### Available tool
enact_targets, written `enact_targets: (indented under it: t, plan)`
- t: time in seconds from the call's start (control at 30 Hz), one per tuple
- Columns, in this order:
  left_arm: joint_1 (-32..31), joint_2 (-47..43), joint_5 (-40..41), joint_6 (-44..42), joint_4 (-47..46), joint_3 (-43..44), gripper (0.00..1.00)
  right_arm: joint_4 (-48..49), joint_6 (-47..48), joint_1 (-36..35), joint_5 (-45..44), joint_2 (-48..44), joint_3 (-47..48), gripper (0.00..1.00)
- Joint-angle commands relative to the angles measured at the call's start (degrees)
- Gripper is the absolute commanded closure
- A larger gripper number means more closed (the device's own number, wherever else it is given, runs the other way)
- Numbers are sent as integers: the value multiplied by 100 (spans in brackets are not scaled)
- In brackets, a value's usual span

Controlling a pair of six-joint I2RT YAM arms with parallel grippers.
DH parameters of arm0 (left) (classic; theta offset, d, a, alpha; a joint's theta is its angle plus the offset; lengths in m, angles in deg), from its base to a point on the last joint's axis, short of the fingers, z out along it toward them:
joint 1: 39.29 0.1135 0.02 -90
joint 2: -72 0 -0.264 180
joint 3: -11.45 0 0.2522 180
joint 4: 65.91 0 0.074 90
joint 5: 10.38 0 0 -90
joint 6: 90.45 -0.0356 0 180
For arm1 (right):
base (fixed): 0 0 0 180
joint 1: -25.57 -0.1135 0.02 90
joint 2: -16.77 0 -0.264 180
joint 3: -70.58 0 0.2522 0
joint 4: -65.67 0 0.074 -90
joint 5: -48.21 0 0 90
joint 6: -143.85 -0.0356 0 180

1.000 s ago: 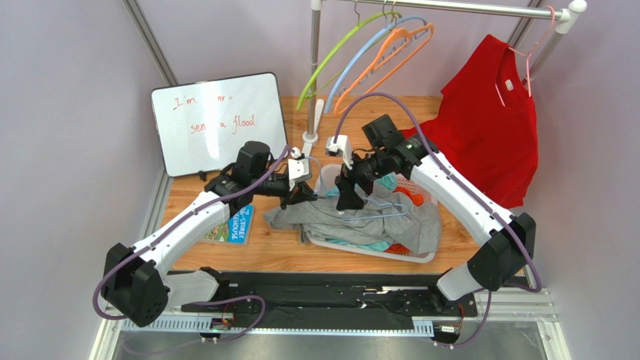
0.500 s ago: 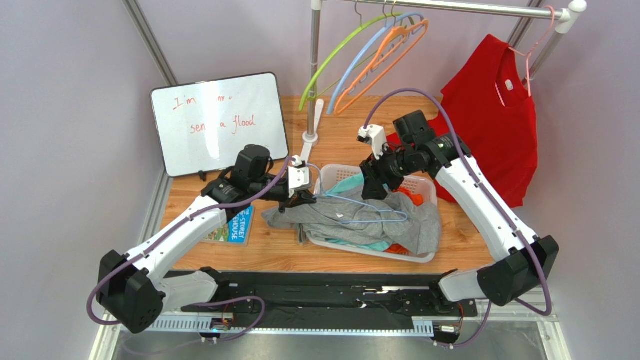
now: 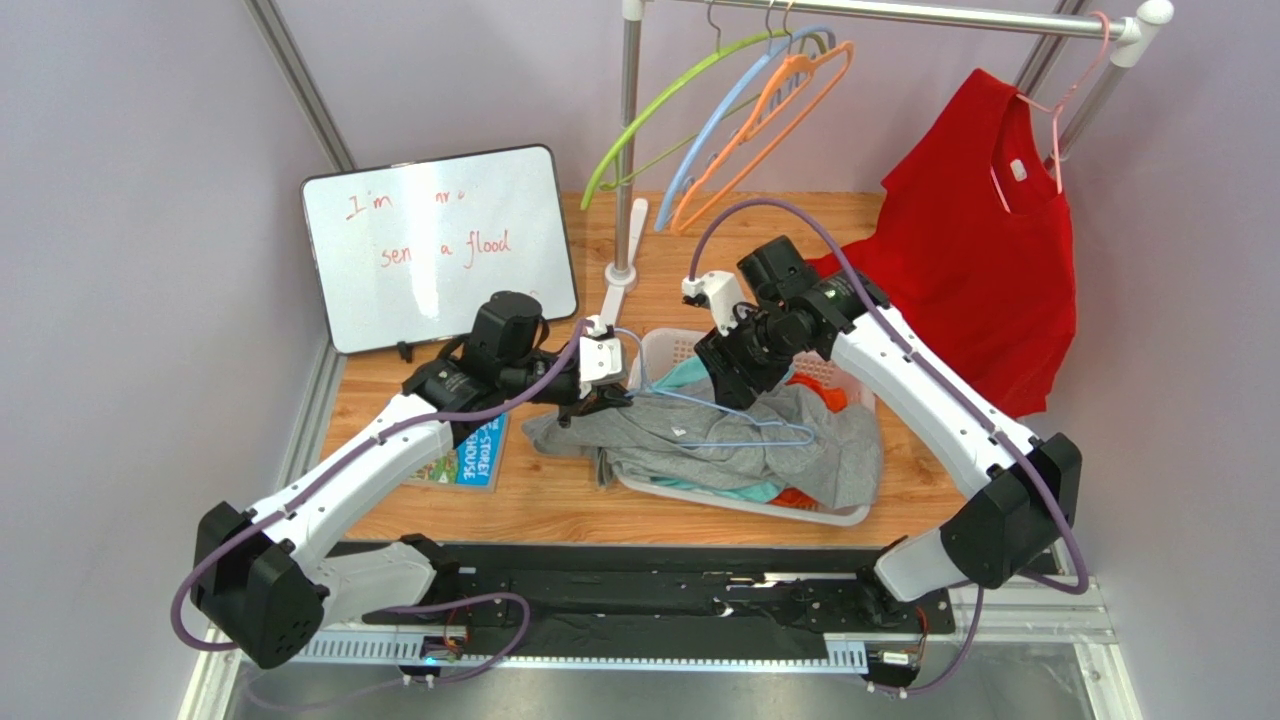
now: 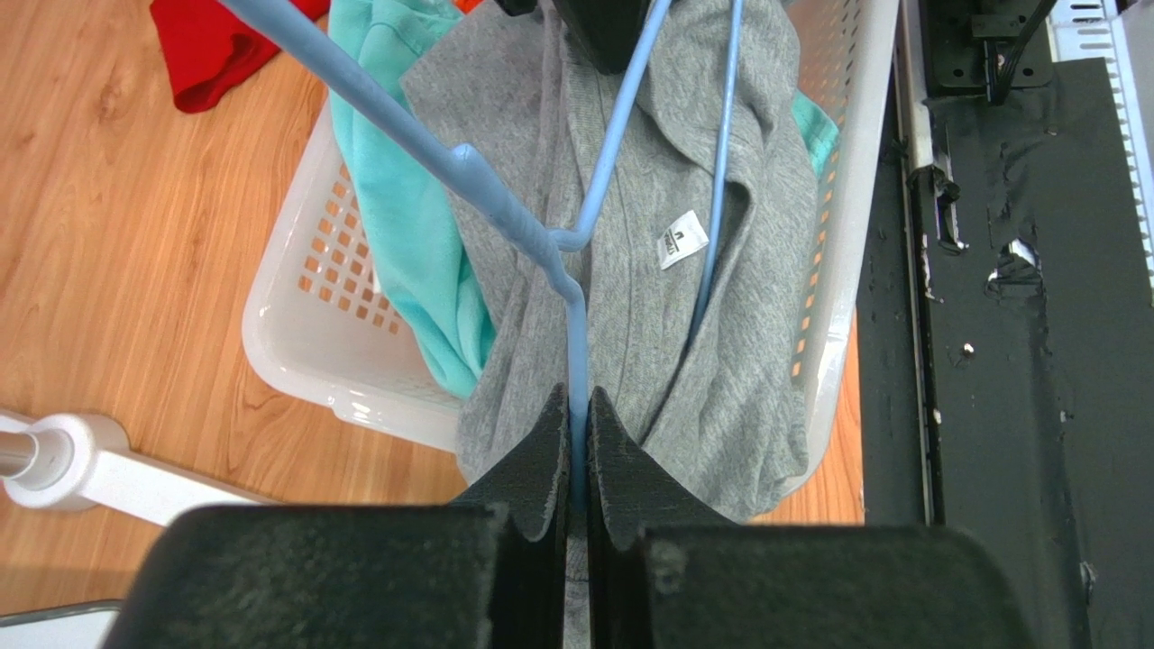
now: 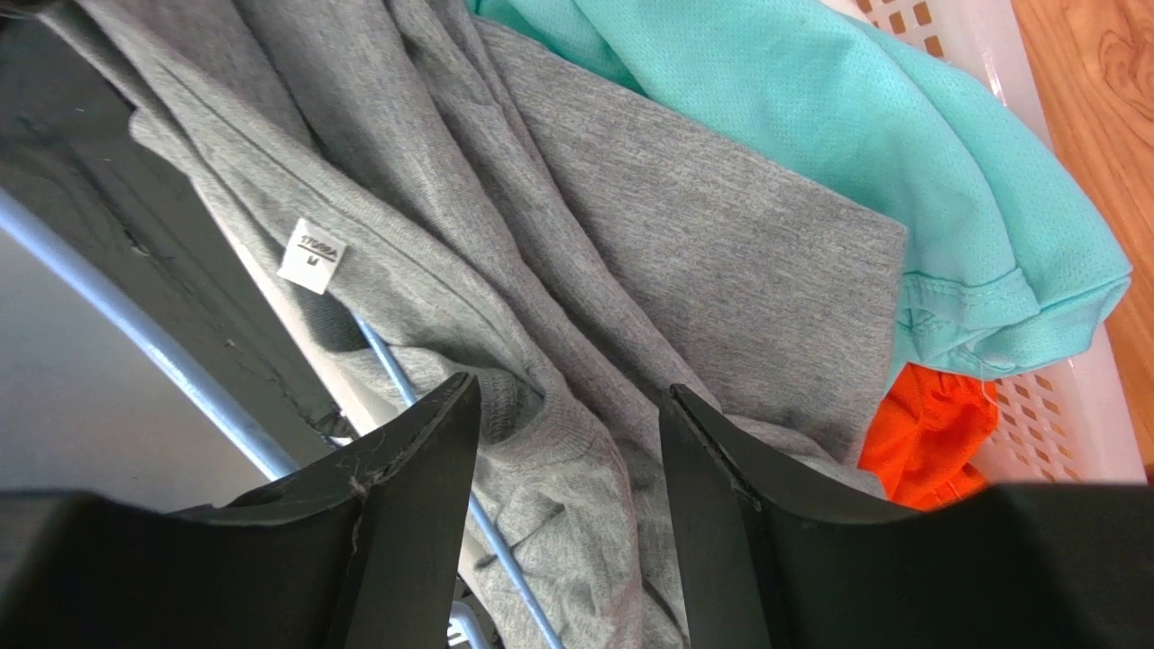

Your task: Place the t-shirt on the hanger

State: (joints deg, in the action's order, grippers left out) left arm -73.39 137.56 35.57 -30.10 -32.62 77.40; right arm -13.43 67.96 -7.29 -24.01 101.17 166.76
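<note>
The grey t-shirt (image 3: 706,438) lies crumpled over the white basket (image 3: 842,518); its white label (image 4: 681,244) shows inside the neck. The thin periwinkle hanger (image 4: 474,176) lies across the shirt, and one of its bars passes through the neck. My left gripper (image 4: 576,402) is shut on the hanger's stem at the basket's left side (image 3: 609,393). My right gripper (image 5: 569,406) hovers open just over the t-shirt's collar (image 5: 542,419), its jaws on either side of the ribbed edge, with the hanger bar (image 5: 393,365) under the left finger. In the top view it sits over the basket's back part (image 3: 732,383).
A teal garment (image 5: 867,149) and an orange one (image 5: 935,433) lie in the basket beneath the shirt. Behind stand a rail with green, blue and orange hangers (image 3: 721,120), a red t-shirt (image 3: 992,255) on a pink hanger and a whiteboard; a book (image 3: 473,450) lies left of the basket.
The right gripper swung up and right away from the shirt, then came back down over the collar with its jaws narrower. The left gripper kept its hold on the hanger.
</note>
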Motion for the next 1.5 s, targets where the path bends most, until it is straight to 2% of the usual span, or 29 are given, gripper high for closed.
enact_targets:
  t: [0.0, 0.13, 0.23, 0.4, 0.57, 0.83, 0.93, 1.07, 1.2, 1.33, 1.47]
  plan:
    - [-17, -175, 98, -41, 25, 99, 100, -74, 57, -115, -635, 120, 20, 45]
    - [-8, -508, 266, 82, 165, -24, 100, -251, 162, -19, -1004, 42, 56, 70]
    - [96, -938, 389, 266, 113, -261, 100, -365, 303, 157, -1083, -178, -14, 99]
    - [501, -1352, 362, 618, 147, -323, 100, -409, 504, 517, -1215, -547, -365, 100]
    - [642, -1520, 774, 180, 420, -349, 100, -339, 602, 938, -1234, -872, -577, 100]
    - [633, -1134, 1197, -497, 833, -113, 100, -655, 646, 1124, -707, -1136, 108, 100]
    - [511, -914, 1381, -507, 842, 90, 100, -752, 716, 1124, -224, -1241, 354, 100]
    - [300, -694, 1715, -419, 868, 292, 100, -883, 795, 1124, 5, -1365, 477, 100]
    - [291, -912, 1444, -367, 747, 144, 100, -753, 883, 1115, -537, -1418, 338, 100]
    - [545, -1080, 1058, 80, 658, 29, 100, -462, 953, 1212, -978, -1418, -215, 100]
    - [677, -1133, 1293, -5, 622, 20, 100, -383, 927, 1229, -978, -1356, -357, 100]
